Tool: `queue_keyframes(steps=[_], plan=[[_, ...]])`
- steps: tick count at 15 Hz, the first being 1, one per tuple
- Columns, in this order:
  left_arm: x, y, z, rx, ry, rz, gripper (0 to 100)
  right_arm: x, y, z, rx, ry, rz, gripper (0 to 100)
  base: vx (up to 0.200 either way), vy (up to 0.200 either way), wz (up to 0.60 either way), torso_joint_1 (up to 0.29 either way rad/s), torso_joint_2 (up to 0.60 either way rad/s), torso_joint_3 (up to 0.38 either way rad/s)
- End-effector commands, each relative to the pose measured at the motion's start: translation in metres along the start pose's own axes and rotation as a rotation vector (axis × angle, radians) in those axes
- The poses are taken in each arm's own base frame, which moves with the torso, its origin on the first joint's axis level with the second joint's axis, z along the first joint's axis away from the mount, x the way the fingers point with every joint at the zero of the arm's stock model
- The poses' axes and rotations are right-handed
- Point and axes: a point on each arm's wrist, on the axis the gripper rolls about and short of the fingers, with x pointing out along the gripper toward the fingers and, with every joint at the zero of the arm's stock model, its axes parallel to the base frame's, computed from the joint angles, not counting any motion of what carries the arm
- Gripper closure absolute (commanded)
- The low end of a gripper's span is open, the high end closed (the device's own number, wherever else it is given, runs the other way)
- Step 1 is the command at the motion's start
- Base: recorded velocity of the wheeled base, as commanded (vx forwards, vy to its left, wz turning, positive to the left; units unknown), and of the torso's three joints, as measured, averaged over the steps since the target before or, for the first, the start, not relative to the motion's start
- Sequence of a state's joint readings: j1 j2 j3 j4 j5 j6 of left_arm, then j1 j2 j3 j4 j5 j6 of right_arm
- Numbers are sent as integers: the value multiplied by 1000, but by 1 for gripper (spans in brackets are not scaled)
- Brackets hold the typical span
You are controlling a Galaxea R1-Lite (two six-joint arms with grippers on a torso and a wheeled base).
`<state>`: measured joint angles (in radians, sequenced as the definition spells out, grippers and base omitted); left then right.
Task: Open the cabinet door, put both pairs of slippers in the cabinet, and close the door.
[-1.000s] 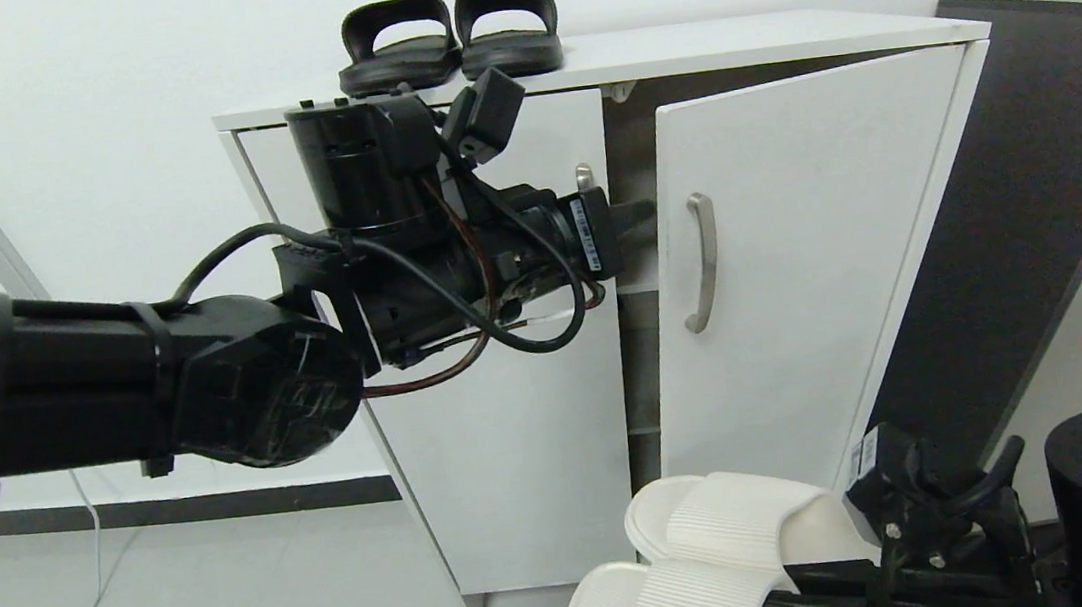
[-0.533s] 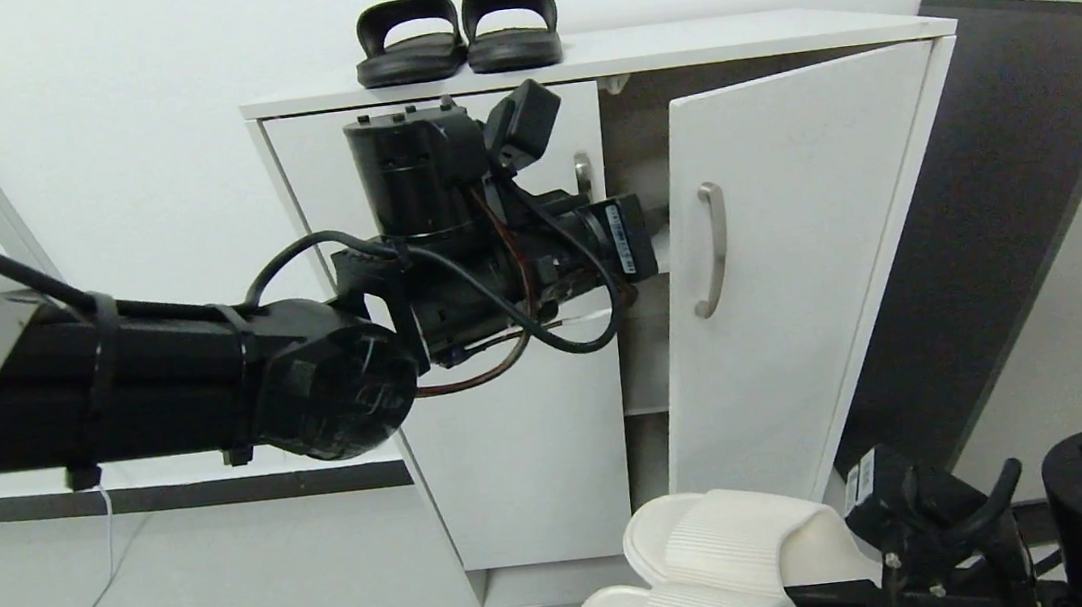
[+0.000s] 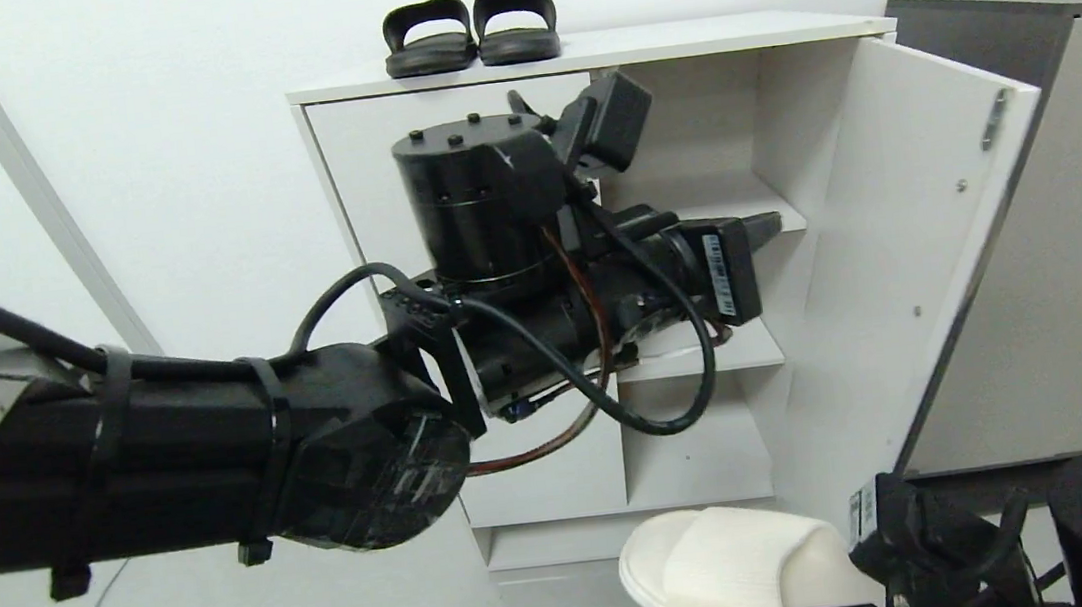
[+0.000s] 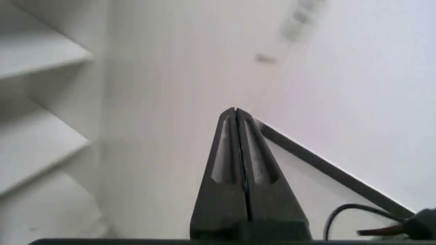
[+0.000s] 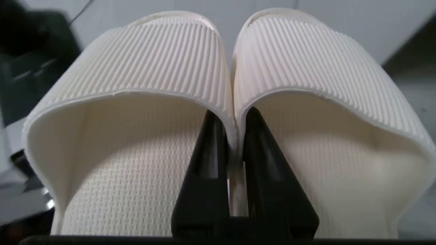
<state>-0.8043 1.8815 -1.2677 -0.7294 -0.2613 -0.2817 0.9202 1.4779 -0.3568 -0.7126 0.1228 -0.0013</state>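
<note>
Nearest, low on the right, the right hand (image 5: 235,121) is clamped on the pair of white slippers (image 3: 718,556). Its two fingers (image 5: 216,156) sit one inside each slipper and pinch the touching inner walls together. The slippers are side by side with their ribbed straps up and their toes pointing left across the cabinet's front, just short of its base.

Farther in and higher, the left hand (image 4: 236,119) is stretched out from the left with its fingers pressed together and nothing between them. It hangs in front of the cabinet's open right half, at about the level of the upper shelf (image 3: 702,206). Its tip is near the inner face of the right door (image 3: 886,237); whether it touches cannot be told.

That door is swung wide to the right, with the lower shelf (image 3: 708,358) and the white compartments open to view. The left door (image 3: 355,162) is closed.

On the cabinet top, towards its left end, the pair of black slippers (image 3: 470,29) stands side by side. A grey cabinet (image 3: 1067,238) stands to the right, beyond the open door.
</note>
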Motion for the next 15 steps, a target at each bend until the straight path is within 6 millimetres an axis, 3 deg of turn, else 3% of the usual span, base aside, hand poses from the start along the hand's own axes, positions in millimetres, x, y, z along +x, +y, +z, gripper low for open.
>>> queue_keyframes(steps=[1, 2, 4, 7, 10, 11, 13, 15], plan=[[-23, 18, 14, 9, -25, 79, 100, 8, -12, 4, 35, 0, -48, 100, 0, 0, 0, 0, 0, 0], [-39, 23, 22, 14, -35, 119, 100, 10, -18, 7, 69, -8, -72, 100, 0, 0, 0, 0, 0, 0], [-89, 25, 37, 23, -48, 230, 100, 19, -30, 14, 124, -20, -172, 100, 0, 0, 0, 0, 0, 0], [-196, -7, 36, 100, 29, 536, 100, 44, -48, 22, 194, -29, -396, 100, 0, 0, 0, 0, 0, 0], [-283, -37, 30, 141, -46, 842, 100, 58, -57, 28, 238, -51, -496, 100, 0, 0, 0, 0, 0, 0], [-315, -48, 22, 159, -75, 1014, 100, 60, -59, 28, 241, -50, -517, 100, 0, 0, 0, 0, 0, 0], [-356, -67, -4, 173, -97, 1252, 100, 61, -58, 27, 239, -47, -519, 100, 0, 0, 0, 0, 0, 0], [-382, -85, -41, 178, -136, 1358, 100, 61, -58, 27, 239, -44, -521, 100, 0, 0, 0, 0, 0, 0]])
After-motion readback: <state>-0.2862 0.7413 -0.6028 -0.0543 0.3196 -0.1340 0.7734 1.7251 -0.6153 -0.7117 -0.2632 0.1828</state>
